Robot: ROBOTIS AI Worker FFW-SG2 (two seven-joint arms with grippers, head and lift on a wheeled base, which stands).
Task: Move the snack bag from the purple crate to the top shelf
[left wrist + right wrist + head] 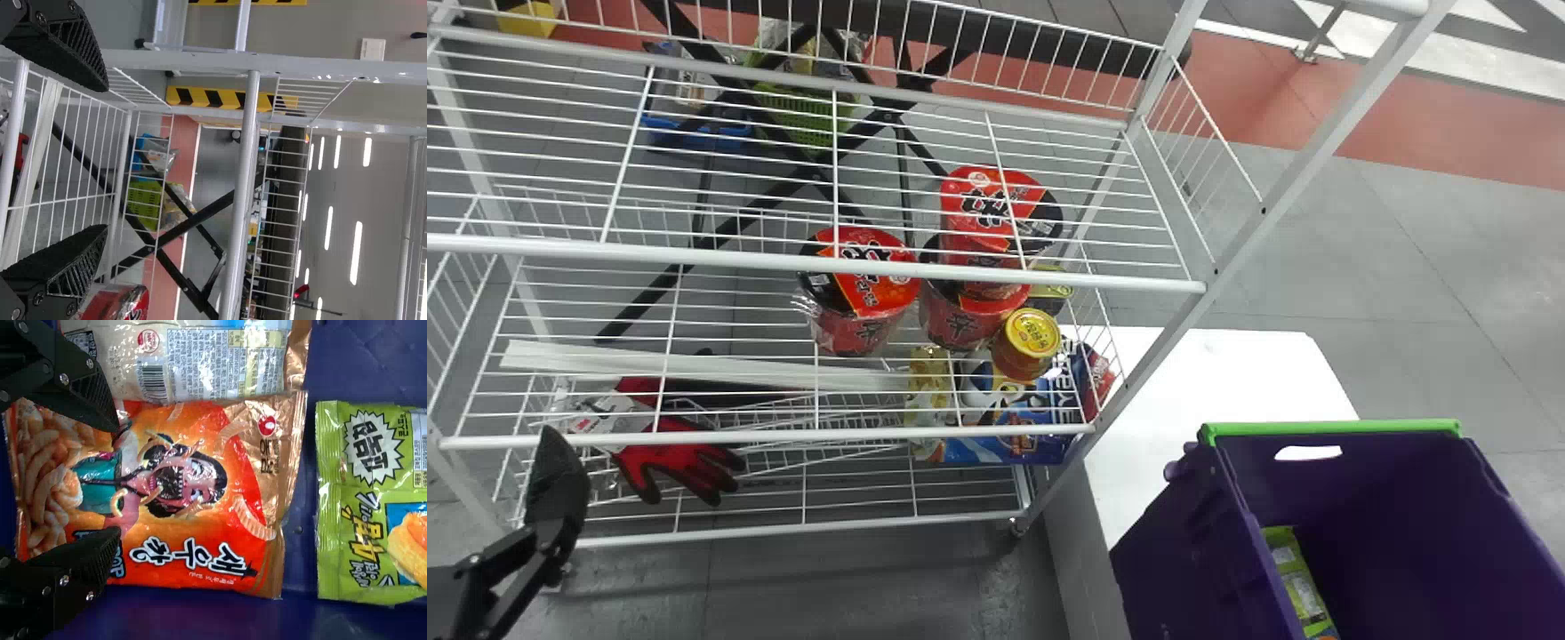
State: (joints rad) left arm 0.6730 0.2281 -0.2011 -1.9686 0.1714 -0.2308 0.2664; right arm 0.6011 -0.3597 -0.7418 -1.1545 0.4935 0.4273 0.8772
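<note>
Snack bag (227, 480), presumably the orange one, lies in the purple crate (1183, 551) beneath the right tool (117, 483), its 2 fingers open; lower squarely, straddle the bag's middle, avoid the adjacent cream bag (207, 363), and close gently.

The left fingers (557, 489) are black, tapered wedges with ribbed sides. Silver screws (64, 379) dot the black links (27, 370) behind the right fingers (87, 400).
</note>
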